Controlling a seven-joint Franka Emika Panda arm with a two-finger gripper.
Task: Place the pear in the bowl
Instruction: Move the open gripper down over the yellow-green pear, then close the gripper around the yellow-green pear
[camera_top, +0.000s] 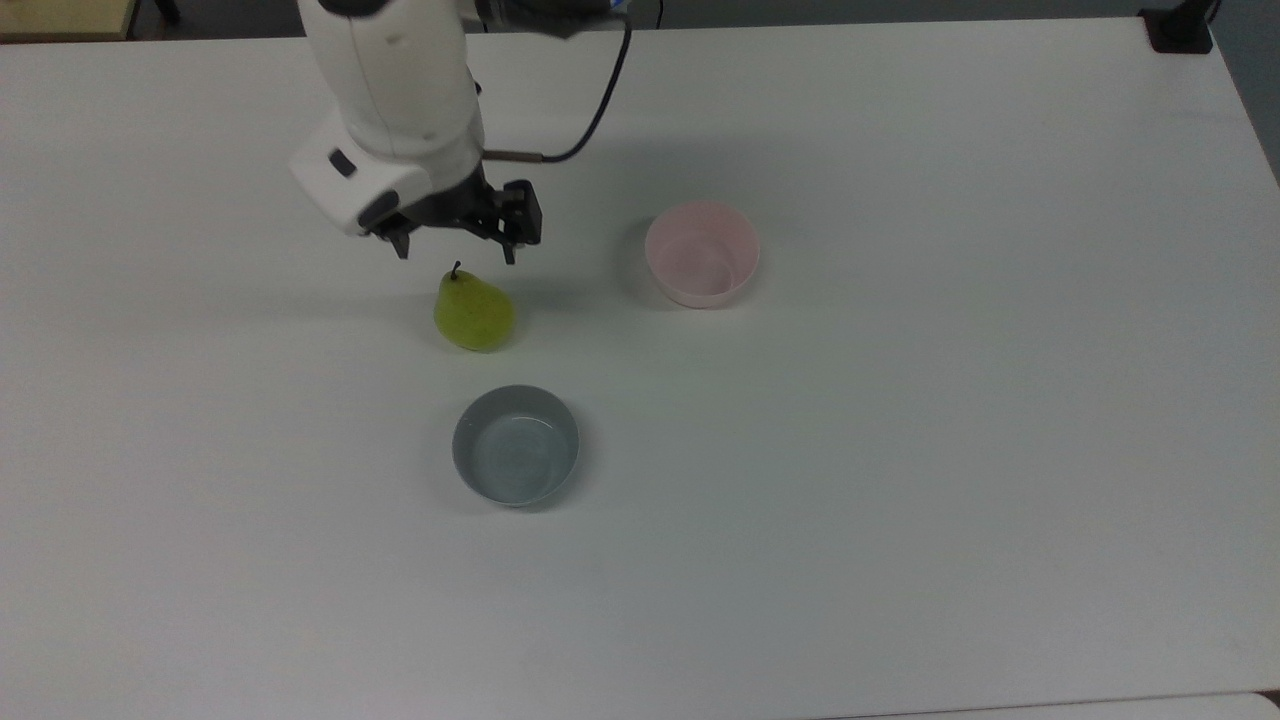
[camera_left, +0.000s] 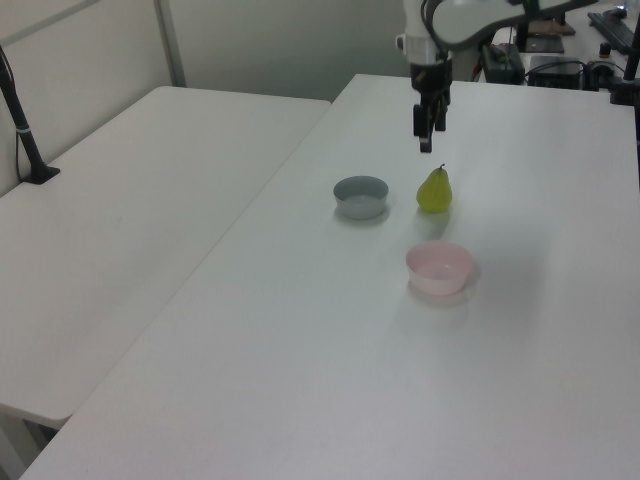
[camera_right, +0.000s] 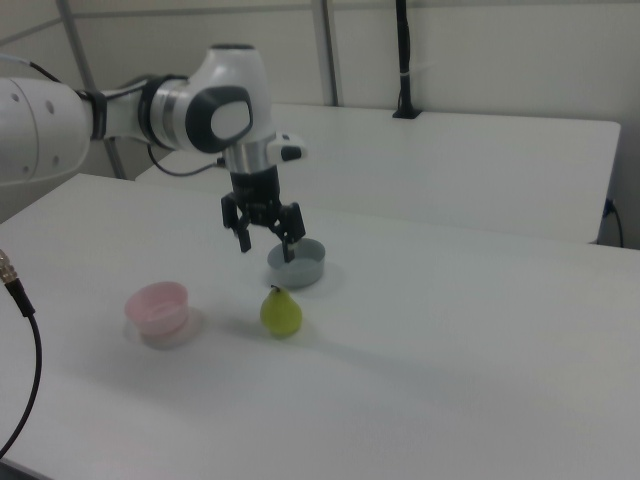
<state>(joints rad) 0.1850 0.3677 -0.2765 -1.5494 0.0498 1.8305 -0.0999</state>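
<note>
White surface (camera_top: 900, 500) carries the pear (camera_top: 474, 312) upright toward its far-left part in the top view, near the bowl (camera_top: 702, 253). End effector (camera_top: 455, 252) hovers above it, spread wide, empty. Pear looks firm, smooth, possibly slippery: grip the broad belly.

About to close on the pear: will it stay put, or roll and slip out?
The pear stands upright on its rounded base, so a one-sided nudge would probably tip and roll it. Its skin looks smooth and tapers toward the stem, so a high grip may slide upward. The open gripper would likely hold better around the wide belly.
</note>
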